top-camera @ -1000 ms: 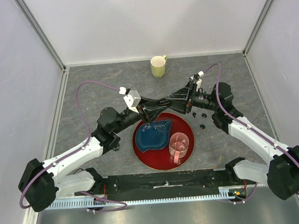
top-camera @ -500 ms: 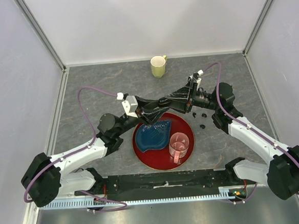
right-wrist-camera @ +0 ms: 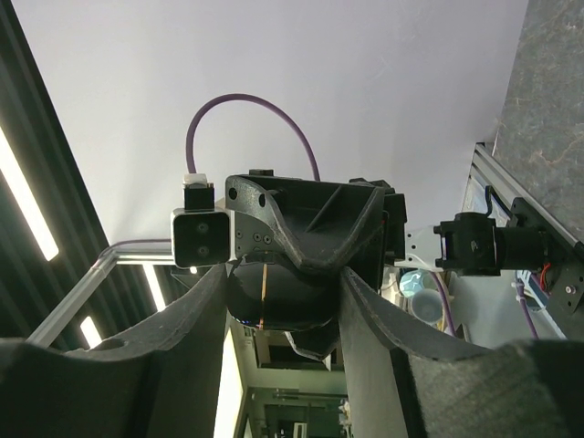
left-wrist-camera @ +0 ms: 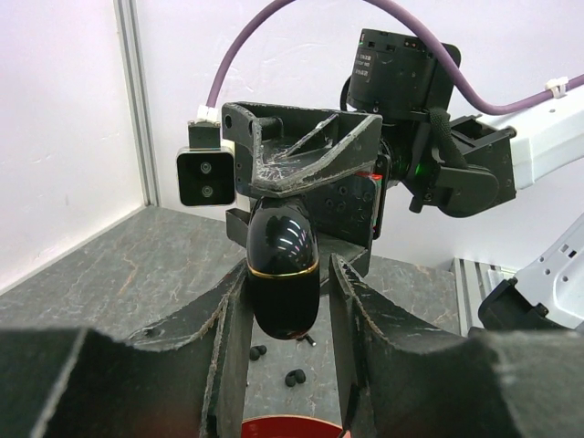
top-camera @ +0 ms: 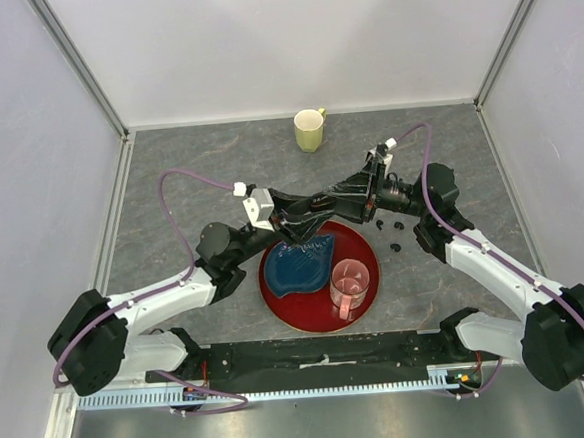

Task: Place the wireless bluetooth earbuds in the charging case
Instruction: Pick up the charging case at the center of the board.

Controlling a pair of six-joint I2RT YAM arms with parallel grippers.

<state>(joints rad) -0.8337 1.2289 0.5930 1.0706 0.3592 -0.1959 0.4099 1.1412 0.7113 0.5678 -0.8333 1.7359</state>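
The glossy black charging case [left-wrist-camera: 284, 260] hangs in the air, pinched by the right claw alone, the left claw's fingers open around it, above the red plate's [top-camera: 368, 274] far rim; tiny black earbuds [left-wrist-camera: 294, 377] lie loose on the grey tabletop [left-wrist-camera: 137, 274] just beside that plate

We see a glossy black egg-shaped charging case [left-wrist-camera: 283, 274] ringed by a thin gold band. The tiny bean-shaped earbuds [left-wrist-camera: 294, 377] are black too. The stone-patterned tabletop [top-camera: 189, 186] is grey with pale veins. Nearer us, the round tray [top-camera: 364, 246] is red, the ribbed leaf-shaped dish [top-camera: 300, 264] deep blue, the plastic cup [top-camera: 349, 287] translucent pink. The far mug [top-camera: 310, 130] is pale yellow-green; the cables [left-wrist-camera: 230, 53] are purple.
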